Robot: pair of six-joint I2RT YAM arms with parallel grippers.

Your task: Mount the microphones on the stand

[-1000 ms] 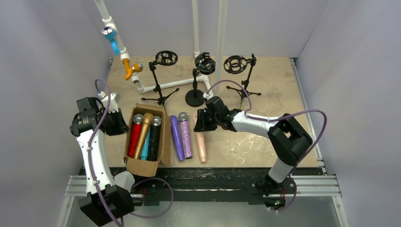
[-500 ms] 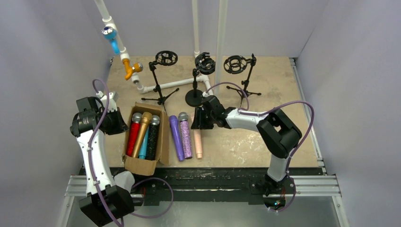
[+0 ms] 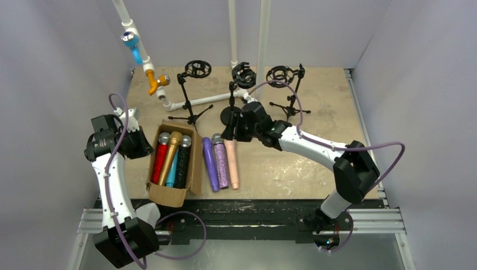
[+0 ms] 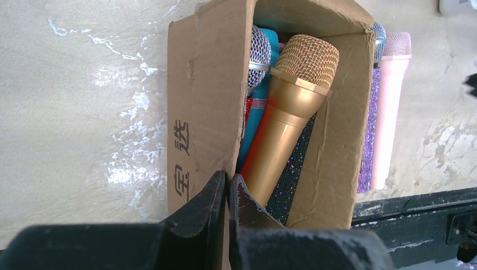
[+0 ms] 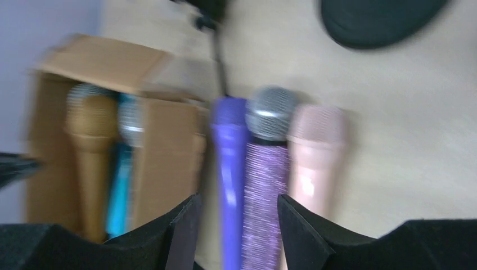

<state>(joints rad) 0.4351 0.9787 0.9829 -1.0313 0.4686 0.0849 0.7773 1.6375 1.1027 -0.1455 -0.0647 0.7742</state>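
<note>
Three microphones lie side by side on the table: purple [image 3: 210, 164], purple glitter with a grey mesh head [image 3: 220, 160] and peach [image 3: 231, 163]. Red, gold [image 4: 287, 124], blue and black ones sit in a cardboard box [image 3: 195, 169]. Three black stands with ring mounts [image 3: 198, 69] [image 3: 243, 75] [image 3: 280, 76] stand empty at the back. My right gripper [image 5: 237, 198] hovers open over the purple [image 5: 230, 169] and glitter [image 5: 264, 180] microphones, holding nothing. My left gripper [image 4: 228, 177] is shut on the box's left wall [image 4: 202, 112].
A white pipe frame [image 3: 194, 103] rises at the back left, with a blue tap [image 3: 133, 45] and an orange one [image 3: 154, 82] on its slanted arm. The middle stand's round base [image 3: 230, 117] sits just behind my right gripper [image 3: 236, 128].
The right gripper has opened wider and moved back and left toward the microphone heads. The peach microphone has shifted left and now lies straight against the glitter one. The left arm is unchanged.
</note>
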